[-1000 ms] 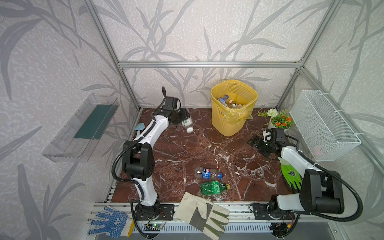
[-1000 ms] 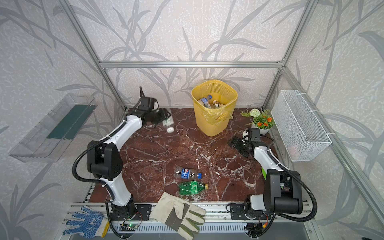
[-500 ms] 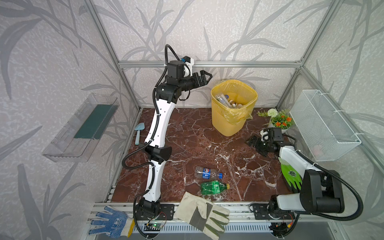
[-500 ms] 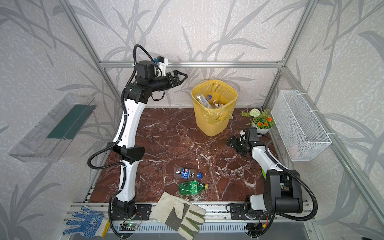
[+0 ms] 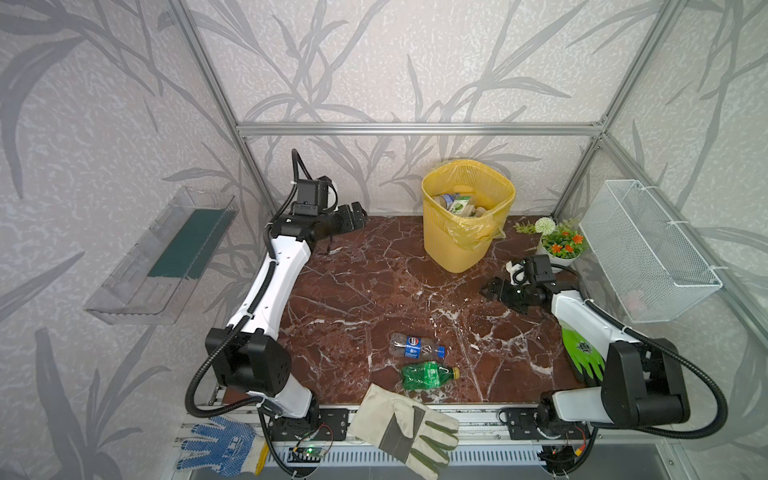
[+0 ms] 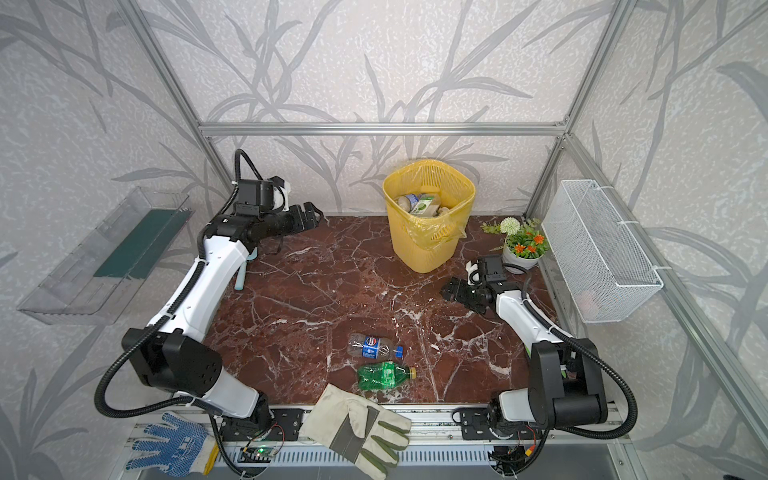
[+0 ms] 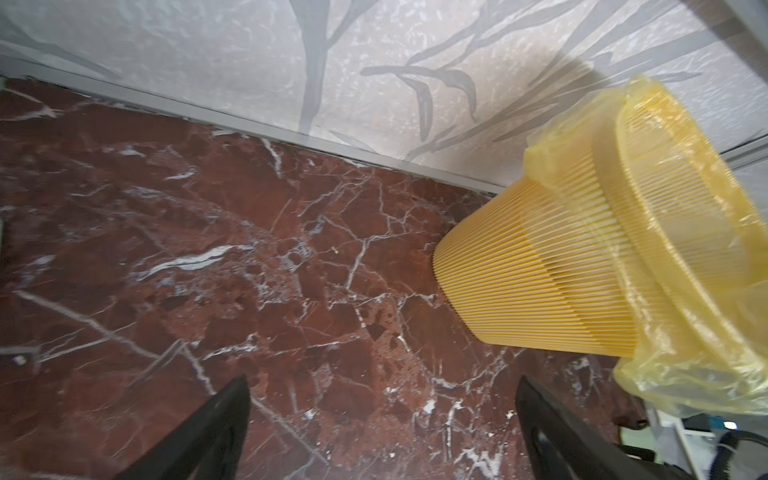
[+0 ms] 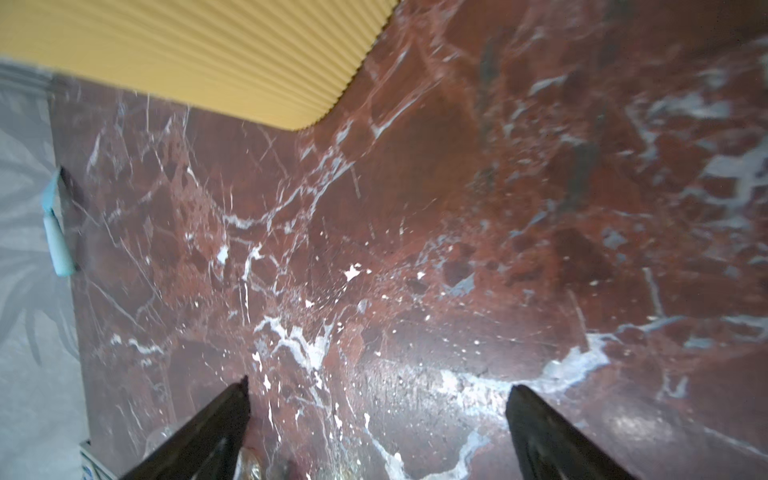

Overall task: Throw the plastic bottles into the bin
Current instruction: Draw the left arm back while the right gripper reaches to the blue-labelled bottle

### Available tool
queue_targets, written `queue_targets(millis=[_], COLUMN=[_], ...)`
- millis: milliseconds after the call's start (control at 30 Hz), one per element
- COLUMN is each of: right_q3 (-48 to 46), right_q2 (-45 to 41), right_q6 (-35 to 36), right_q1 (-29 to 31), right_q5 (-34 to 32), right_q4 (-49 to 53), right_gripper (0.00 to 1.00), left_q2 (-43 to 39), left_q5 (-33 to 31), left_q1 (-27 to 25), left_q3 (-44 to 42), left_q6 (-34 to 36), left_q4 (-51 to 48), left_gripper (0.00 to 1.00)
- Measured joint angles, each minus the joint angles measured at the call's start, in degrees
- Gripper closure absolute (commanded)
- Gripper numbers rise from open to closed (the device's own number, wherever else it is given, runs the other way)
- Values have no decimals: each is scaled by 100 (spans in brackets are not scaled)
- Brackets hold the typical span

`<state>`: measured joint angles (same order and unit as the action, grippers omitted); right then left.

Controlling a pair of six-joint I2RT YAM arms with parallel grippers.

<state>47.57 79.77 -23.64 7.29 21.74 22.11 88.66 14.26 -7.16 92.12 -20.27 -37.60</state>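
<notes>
The yellow bin (image 5: 467, 216) (image 6: 428, 214) stands at the back of the marble table with several plastic bottles inside (image 5: 457, 204). Two more bottles lie near the front: a clear one with a blue label (image 5: 415, 345) (image 6: 374, 347) and a green-tinted one (image 5: 428, 375) (image 6: 384, 375). My left gripper (image 5: 355, 214) (image 6: 309, 215) (image 7: 382, 395) is open and empty at the back left, apart from the bin (image 7: 602, 257). My right gripper (image 5: 494, 289) (image 6: 451, 291) (image 8: 378, 399) is open and empty, low over the table to the right of the bin (image 8: 199, 54).
A pale blue trowel (image 6: 241, 274) (image 8: 56, 232) lies by the left wall. A flower pot (image 5: 559, 245) and a white wire basket (image 5: 648, 253) are at the right. A green glove (image 5: 582, 351) lies under the right arm. Gloves (image 5: 407, 424) (image 5: 216, 444) lie on the front rail.
The left arm swung up over the bin with a bottle, let it go, then came back down to the back left with the gripper open. The right gripper drifted slightly.
</notes>
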Motion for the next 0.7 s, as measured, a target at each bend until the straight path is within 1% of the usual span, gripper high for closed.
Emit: queue_targets(millis=[133, 267, 467, 567, 700], right_q3=[50, 120, 815, 1150, 1576], right_q2=[0, 4, 203, 435, 859], right_q6=[439, 883, 1637, 1954, 2350], right_q1=[748, 1574, 3047, 3587, 4083], right_q5=[-116, -201, -444, -557, -752], right_q4=[236, 562, 1056, 1228, 1508], right_gripper=[5, 5, 5, 5, 7], left_q2=[-415, -470, -358, -358, -358], left_q5=[-291, -511, -444, -348, -256], left_q1=[140, 243, 319, 326, 326], left_q3=[-981, -1775, -1862, -1862, -1862], left_q6=[413, 649, 726, 723, 721], left_q4=[52, 120, 249, 308, 376], left_gripper=[1, 3, 6, 6, 6])
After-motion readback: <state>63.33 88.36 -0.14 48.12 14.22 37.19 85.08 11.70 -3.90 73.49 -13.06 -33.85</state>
